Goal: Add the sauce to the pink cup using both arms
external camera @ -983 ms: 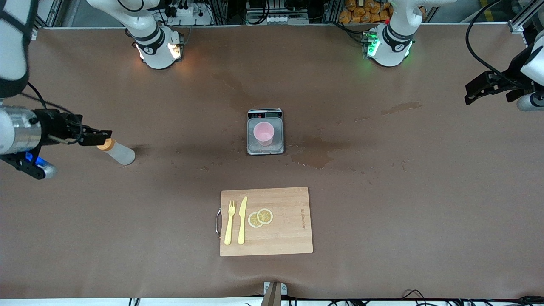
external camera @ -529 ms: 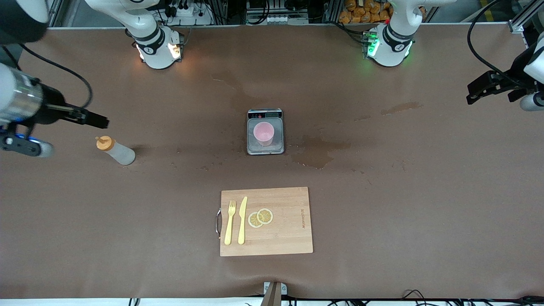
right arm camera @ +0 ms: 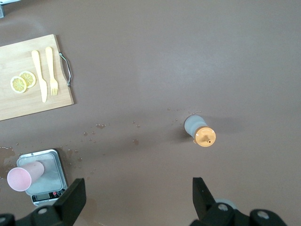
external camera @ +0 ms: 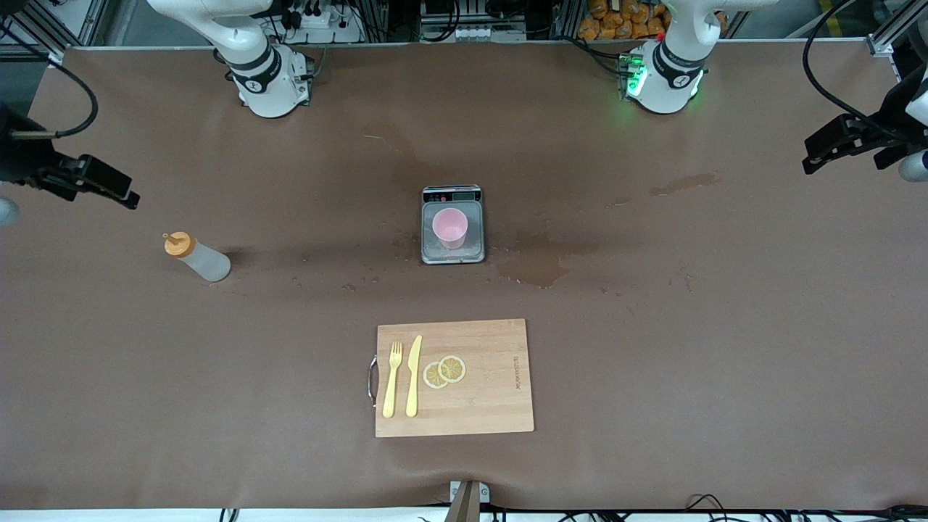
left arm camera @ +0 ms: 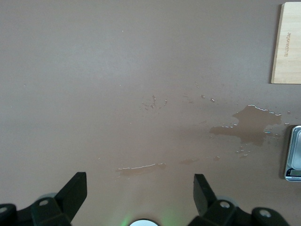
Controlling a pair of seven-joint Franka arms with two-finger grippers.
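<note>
The pink cup [external camera: 450,226] is seen on a scale [external camera: 452,250]; the capped sauce [external camera: 196,257] stands apart. The left end effector [left arm camera: 140,194] and right end effector [right arm camera: 137,200] are held wide open, empty.

A brown table [external camera: 652,362] fills the frame. At frame centre stands a small grey digital scale with a steel platform [external camera: 453,250], its display strip along the upper edge. Dark wet stains [external camera: 540,264] mark the table surface just to the right of the scale, with a smaller streak [external camera: 685,184] toward the upper right. In the lower centre lies a rectangular light wooden cutting board [external camera: 493,377] with a metal handle [external camera: 373,380] on its left edge. On the board lie a yellow plastic fork [external camera: 392,378], a yellow plastic knife [external camera: 413,375] beside it, and two overlapping lemon slices [external camera: 444,371].
</note>
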